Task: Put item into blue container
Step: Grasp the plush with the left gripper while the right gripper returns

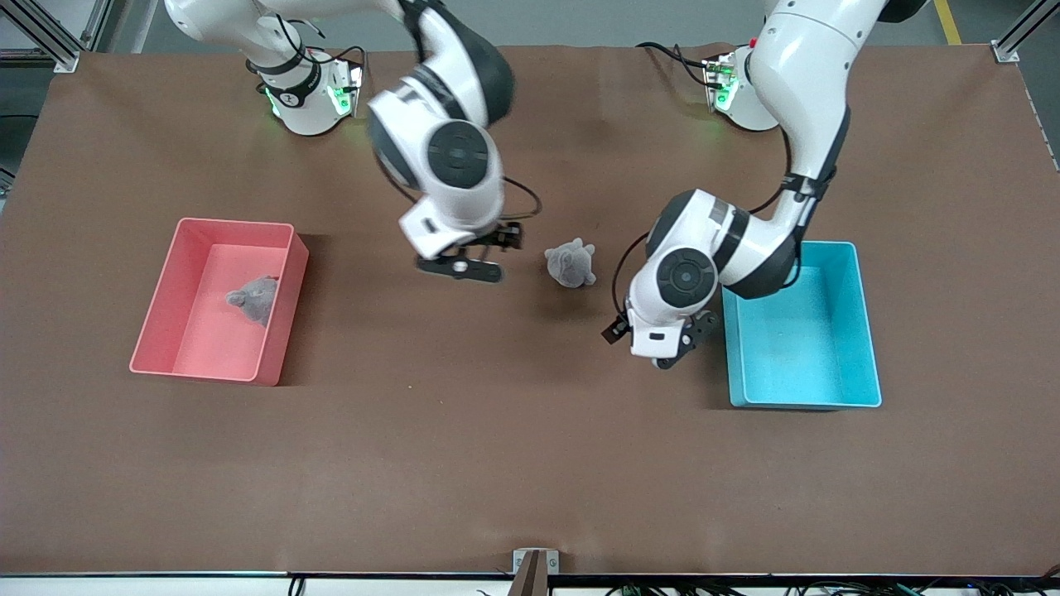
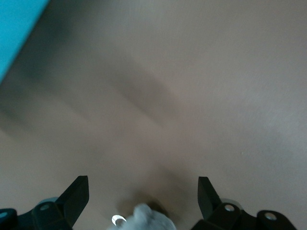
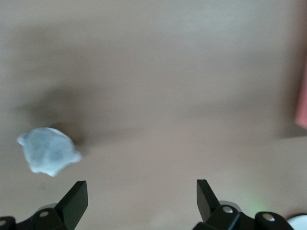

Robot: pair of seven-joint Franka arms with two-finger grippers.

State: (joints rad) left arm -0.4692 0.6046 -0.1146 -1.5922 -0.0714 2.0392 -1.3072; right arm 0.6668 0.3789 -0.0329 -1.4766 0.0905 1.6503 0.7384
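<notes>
Brown tabletop (image 1: 513,463) fills nearly the whole front view, bare along its lower half. Going near to far, the first things met are the blue container (image 1: 802,327) at the right of the frame, empty as far as its floor shows, and the pink bin (image 1: 217,300) at the left, with one grey plush toy (image 1: 255,299) lying inside it. Just beside the blue container's wall, the left gripper (image 1: 672,341) hangs low over bare tabletop with its fingers (image 2: 76,194) spread wide and nothing between them. A little higher in the frame, near the centre, the item (image 1: 570,263), a second grey plush, sits loose on the tabletop between the two arms. The right gripper (image 1: 468,258) hovers just beside it, fingers (image 3: 74,199) released and empty.

The step in hand looks like the left arm picking up the item. To do it well, it should centre the fingers over the plush's body, come straight down, close on the bulk and not on a limb, then lift clear of the container's tall wall before releasing.

In the left wrist view only a pale scrap of plush shows at the bottom edge, and the container is a cut-off blue corner. Both wrist views are motion-blurred.
</notes>
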